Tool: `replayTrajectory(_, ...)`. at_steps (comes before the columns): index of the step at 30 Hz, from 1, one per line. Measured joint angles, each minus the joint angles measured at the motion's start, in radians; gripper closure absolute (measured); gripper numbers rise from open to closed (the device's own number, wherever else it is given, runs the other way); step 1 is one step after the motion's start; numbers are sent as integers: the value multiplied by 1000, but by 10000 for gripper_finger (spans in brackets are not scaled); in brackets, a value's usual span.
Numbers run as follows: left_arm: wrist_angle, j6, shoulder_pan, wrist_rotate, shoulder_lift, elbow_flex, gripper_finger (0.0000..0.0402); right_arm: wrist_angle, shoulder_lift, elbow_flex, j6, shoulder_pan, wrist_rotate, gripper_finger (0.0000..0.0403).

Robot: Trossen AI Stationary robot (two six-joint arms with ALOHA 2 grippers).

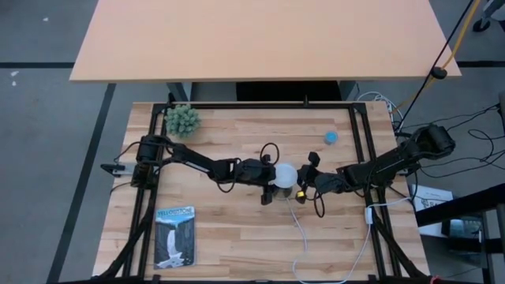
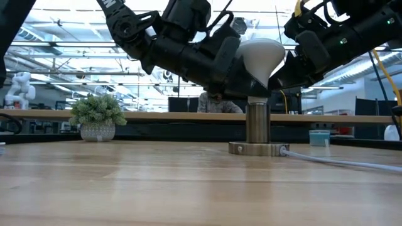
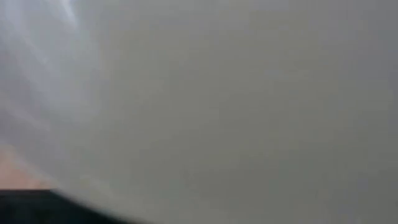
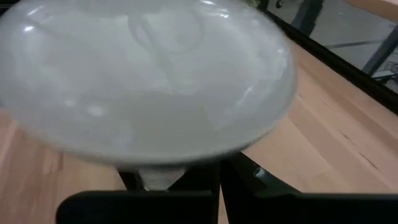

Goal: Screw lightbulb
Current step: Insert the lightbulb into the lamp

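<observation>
The high view looks straight down; the low view looks level across the table [image 2: 125, 188]. Both wrist views sit tight against the lightbulb [image 1: 285, 175], which all four views share.

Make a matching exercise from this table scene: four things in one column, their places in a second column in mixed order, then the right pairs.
Things:
1. lightbulb
2. potted plant
3. blue cap
4. booklet

Places:
A. far side of the table, towards the right arm
B. near left part of the table, lying flat
C. middle of the table, upright on the metal socket
D. far left corner of the table

Pairs: 1-C, 2-D, 3-A, 4-B
</observation>
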Motion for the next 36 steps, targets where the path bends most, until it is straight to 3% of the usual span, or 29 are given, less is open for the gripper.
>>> replayTrajectory(10, 2, 32, 0, -6, 2, 0, 160, -5, 0, -1, -3, 0, -33, 403)
replayTrajectory(21, -13, 49, 0, -9, -15, 0, 159, -6, 0, -2, -3, 0, -33, 403)
replayTrajectory(36, -283, -66, 6, -7, -67, 1, 159, -7, 0, -2, 0, 0, -33, 403)
